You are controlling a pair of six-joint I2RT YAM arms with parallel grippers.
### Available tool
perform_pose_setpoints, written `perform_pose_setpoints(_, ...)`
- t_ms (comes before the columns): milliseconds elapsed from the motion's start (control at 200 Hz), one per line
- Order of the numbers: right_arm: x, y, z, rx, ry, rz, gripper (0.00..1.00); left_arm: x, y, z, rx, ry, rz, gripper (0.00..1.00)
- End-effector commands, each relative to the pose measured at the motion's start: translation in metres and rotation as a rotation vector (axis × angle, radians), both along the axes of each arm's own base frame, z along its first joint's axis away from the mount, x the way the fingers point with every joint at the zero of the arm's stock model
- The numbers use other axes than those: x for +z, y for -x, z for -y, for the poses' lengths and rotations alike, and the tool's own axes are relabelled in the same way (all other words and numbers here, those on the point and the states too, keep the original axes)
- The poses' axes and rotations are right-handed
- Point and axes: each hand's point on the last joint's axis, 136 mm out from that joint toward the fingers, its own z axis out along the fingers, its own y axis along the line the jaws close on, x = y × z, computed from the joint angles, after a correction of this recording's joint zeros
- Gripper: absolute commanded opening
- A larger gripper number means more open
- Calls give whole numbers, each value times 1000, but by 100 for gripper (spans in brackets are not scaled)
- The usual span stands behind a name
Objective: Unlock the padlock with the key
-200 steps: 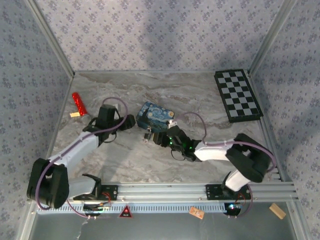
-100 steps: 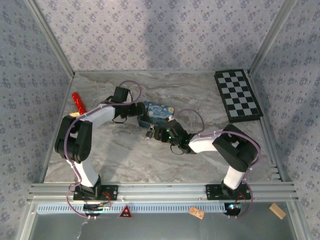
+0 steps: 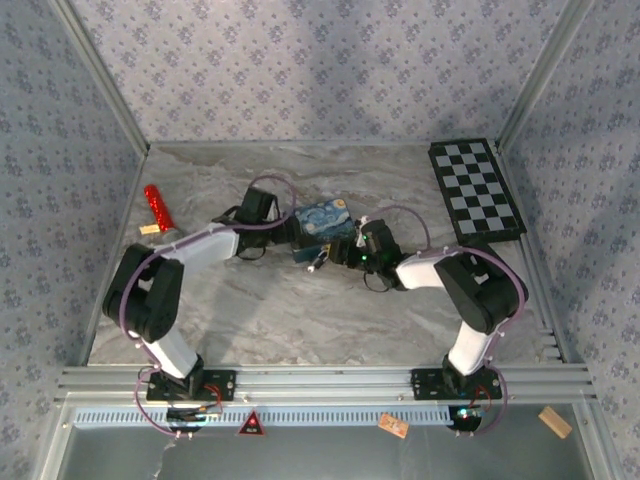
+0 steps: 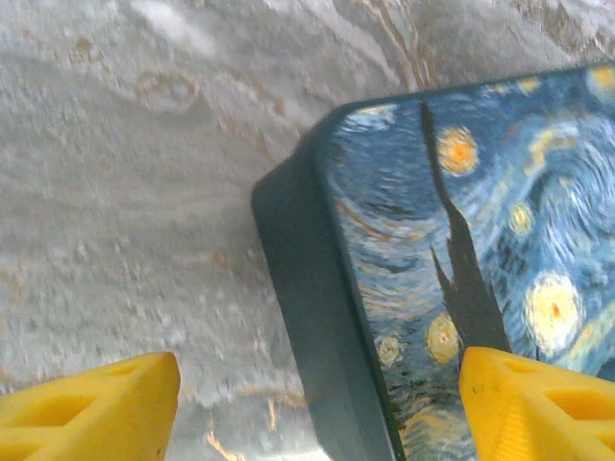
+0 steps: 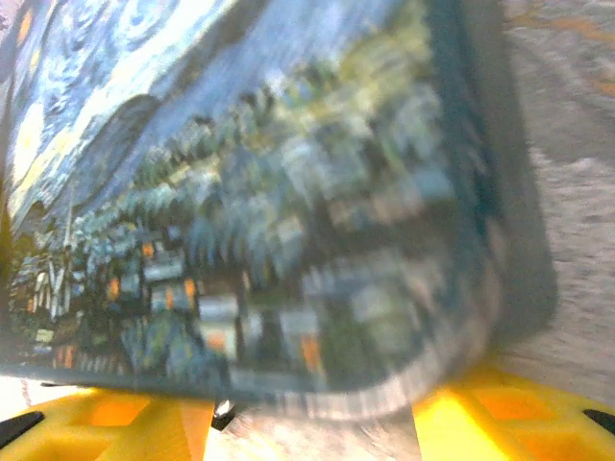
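1. Left jaws stand apart, straddling a corner of the painted tin; right jaws are apart at its near edge.
2. The padlock seemingly lies just beside that edge; nudging the tin could shove it away.

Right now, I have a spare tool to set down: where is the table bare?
Widest bare patch: the near middle of the table, up to the front rail. A second runs along the back wall, between the red object and the checkerboard. Crowded at centre, where left claw and right claw flank the painted tin.
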Motion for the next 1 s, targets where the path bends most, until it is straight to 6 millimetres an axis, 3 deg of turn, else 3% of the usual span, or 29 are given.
perform_pose_setpoints(0,3,10,11,47,44,40,58,-10,23,-1,27,-16,-40,76)
perform_pose_setpoints(150,4,25,3,107,-17,59,58,-4,23,-4,47,-14,-13,76)
perform_pose_setpoints(325,-5,32,-3,56,-122,28,58,-3,17,-11,65,-37,-10,77)
perform_pose_setpoints(525,-12,35,-24,50,-164,28,57,-4,12,-13,94,-20,-11,77)
perform_pose_setpoints(720,-20,36,-13,-16,-166,28,43,-9,11,-19,143,-5,-21,75)
perform_pose_setpoints(870,-15,38,-27,86,-193,51,37,-11,10,-19,151,-2,-21,75)
perform_pose_setpoints(994,-18,37,-22,98,-205,60,32,-11,9,-20,155,3,-24,75)
